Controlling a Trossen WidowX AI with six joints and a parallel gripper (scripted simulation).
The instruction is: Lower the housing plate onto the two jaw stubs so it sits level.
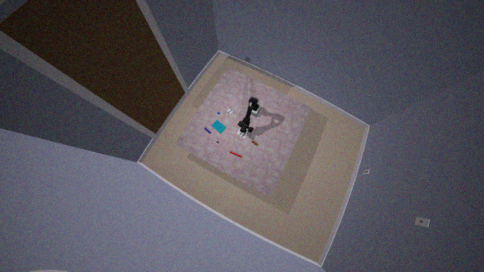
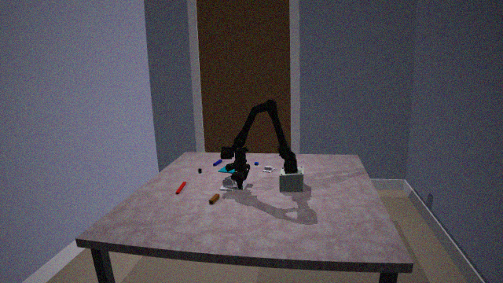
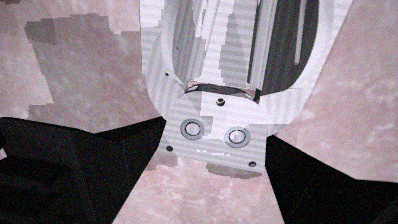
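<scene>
The white housing plate (image 3: 215, 150) shows in the wrist view, with two grey-ringed round holes side by side and small dark holes near its edges. Round pale pin ends show in the two rings. My gripper (image 3: 215, 142) (image 2: 240, 188) is shut on the plate, one black finger at each side edge. A larger white body (image 3: 156, 90) (image 2: 225, 189) with a long opening extends beyond the plate, and pale long jaws (image 3: 212, 55) lie in that opening. The jaw stubs' seating and any gap under the plate are hidden from above.
A brown block (image 1: 255, 143) (image 2: 214, 199) and red bar (image 1: 236, 154) (image 2: 181, 187) lie near the white body. A teal sheet (image 1: 218, 127), blue bar (image 1: 207, 131) and small white part (image 1: 230, 111) (image 2: 269, 169) lie farther off. The arm stands on a pale block (image 2: 291, 182).
</scene>
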